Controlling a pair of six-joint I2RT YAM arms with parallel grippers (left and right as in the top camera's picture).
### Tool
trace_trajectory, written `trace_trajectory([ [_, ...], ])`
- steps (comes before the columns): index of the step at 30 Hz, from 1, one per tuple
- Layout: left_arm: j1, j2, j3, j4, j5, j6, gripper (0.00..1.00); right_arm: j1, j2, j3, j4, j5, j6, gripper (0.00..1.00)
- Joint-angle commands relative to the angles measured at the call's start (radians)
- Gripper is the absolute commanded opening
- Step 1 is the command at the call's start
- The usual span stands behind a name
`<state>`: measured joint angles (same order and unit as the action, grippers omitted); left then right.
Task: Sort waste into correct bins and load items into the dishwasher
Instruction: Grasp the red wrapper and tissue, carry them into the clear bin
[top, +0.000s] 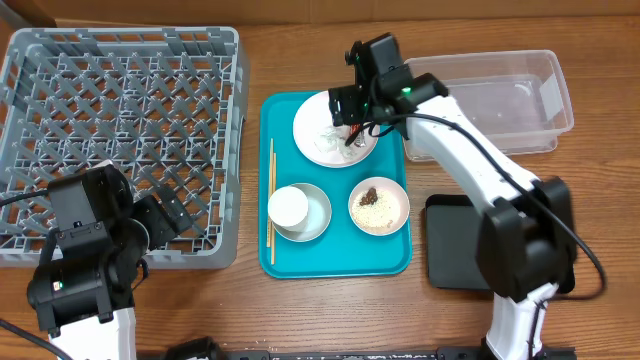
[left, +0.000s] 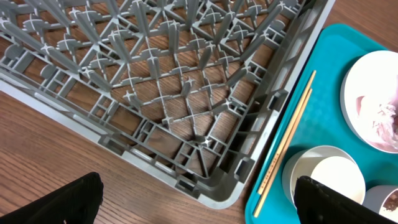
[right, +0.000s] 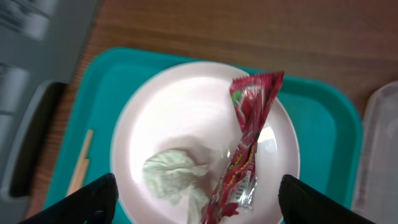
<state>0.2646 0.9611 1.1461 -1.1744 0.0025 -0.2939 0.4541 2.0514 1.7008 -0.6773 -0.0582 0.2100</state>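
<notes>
Right gripper (right: 200, 200) hovers wide open over the wrapper (right: 247, 140), centre frame; left gripper (left: 200, 202) gapes too, left side.

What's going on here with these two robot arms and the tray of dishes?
The right gripper hovers over the white plate on the teal tray, jaws open above a red wrapper and crumpled tissue, gripping neither. The left gripper hangs open by the grey rack, holding nothing. The rack and the clear tub look empty.
</notes>
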Motion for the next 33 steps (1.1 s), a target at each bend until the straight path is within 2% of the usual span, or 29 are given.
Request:
trace_trajectory([
  [1, 0.007, 0.011, 0.018, 0.003, -0.009, -0.021, 1.0, 0.002, 0.057, 0.021, 0.013, 0.035, 0.098, 0.79],
  [4, 0.007, 0.014, 0.018, 0.002, -0.009, -0.021, 1.0, 0.003, 0.106, 0.021, 0.013, 0.035, 0.138, 0.71],
  [8, 0.007, 0.016, 0.018, 0.003, -0.009, -0.021, 1.0, 0.003, 0.134, 0.021, 0.002, 0.032, 0.159, 0.38],
  [14, 0.007, 0.016, 0.018, 0.003, -0.009, -0.021, 1.0, 0.003, 0.131, 0.025, -0.058, 0.031, 0.158, 0.04],
  [21, 0.007, 0.016, 0.018, 0.003, -0.009, -0.021, 1.0, -0.013, 0.045, 0.205, -0.232, 0.04, 0.15, 0.04],
  [25, 0.007, 0.016, 0.018, 0.001, -0.01, -0.02, 1.0, -0.056, -0.024, 0.29, -0.27, 0.1, 0.152, 0.04],
  [29, 0.007, 0.016, 0.018, 0.002, -0.009, -0.021, 1.0, -0.138, -0.066, 0.293, -0.31, 0.18, 0.242, 0.04],
  [33, 0.007, 0.016, 0.018, 0.002, -0.01, -0.021, 1.0, -0.232, -0.047, 0.263, -0.388, 0.18, 0.33, 0.04],
])
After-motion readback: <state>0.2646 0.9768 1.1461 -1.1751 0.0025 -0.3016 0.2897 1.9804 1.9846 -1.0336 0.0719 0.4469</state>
